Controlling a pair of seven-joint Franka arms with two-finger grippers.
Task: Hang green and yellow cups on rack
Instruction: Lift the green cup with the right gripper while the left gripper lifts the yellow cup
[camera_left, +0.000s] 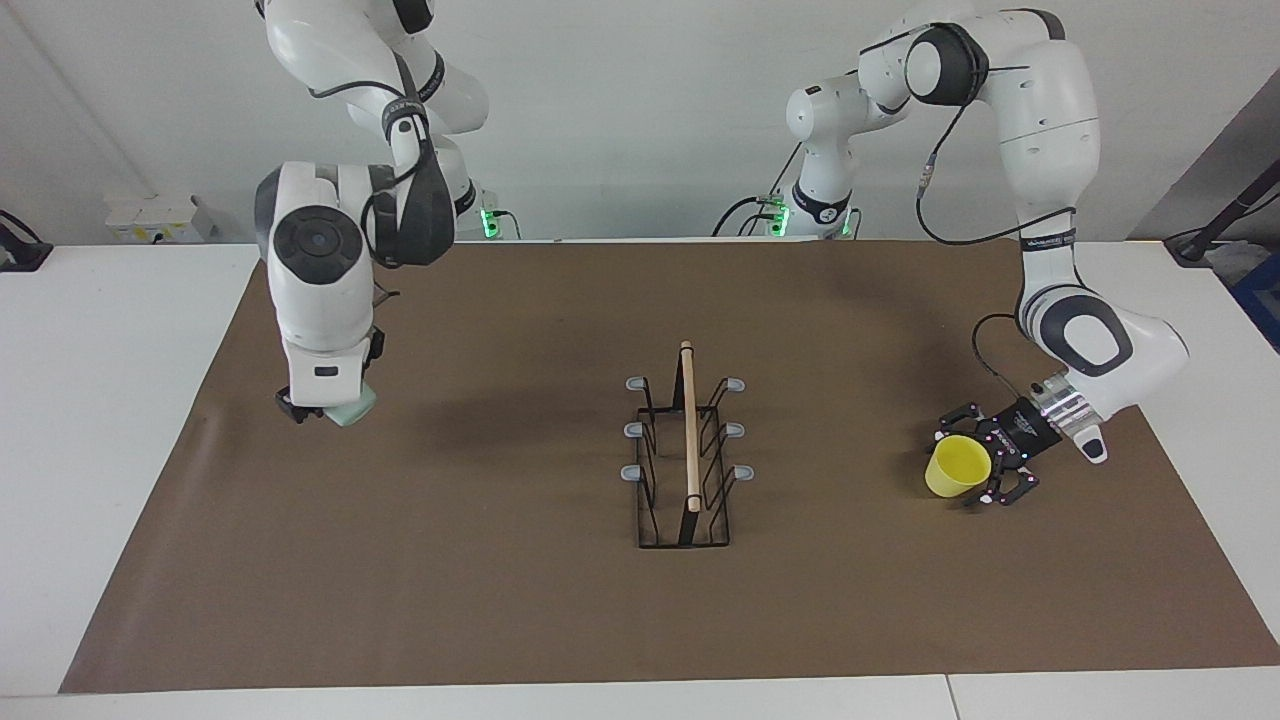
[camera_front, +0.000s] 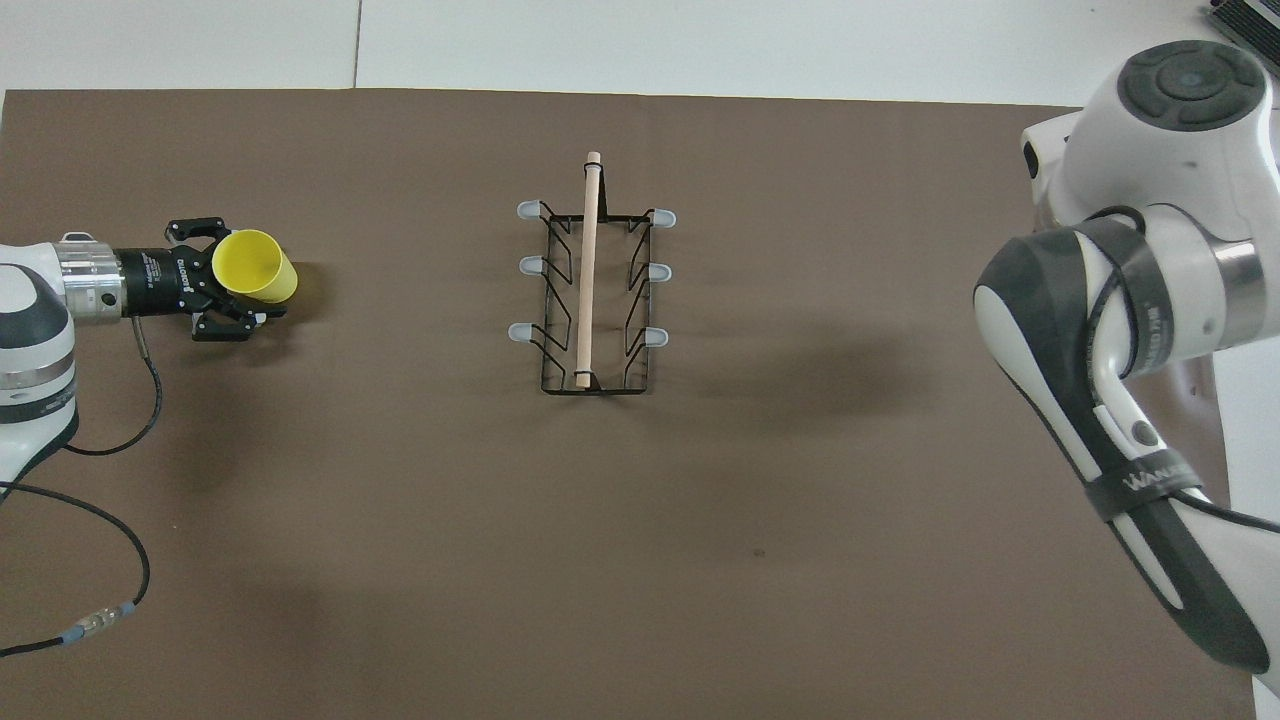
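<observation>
The black wire rack (camera_left: 684, 520) (camera_front: 592, 388) stands in the middle of the brown mat, with a wooden rod (camera_left: 689, 430) along its top and grey-tipped prongs bare. My right gripper (camera_left: 330, 408) hangs over the mat toward the right arm's end, shut on the mint green cup (camera_left: 355, 408), which peeks out under the hand. In the overhead view the arm hides that gripper and cup. My left gripper (camera_left: 985, 468) (camera_front: 235, 285) lies low at the left arm's end, open around the tilted yellow cup (camera_left: 957, 466) (camera_front: 256, 266).
The brown mat (camera_left: 500, 600) covers most of the white table (camera_left: 100, 400). A white box (camera_left: 155, 215) sits at the table edge nearest the robots, at the right arm's end. The left arm's black cable (camera_front: 100, 500) loops over the mat.
</observation>
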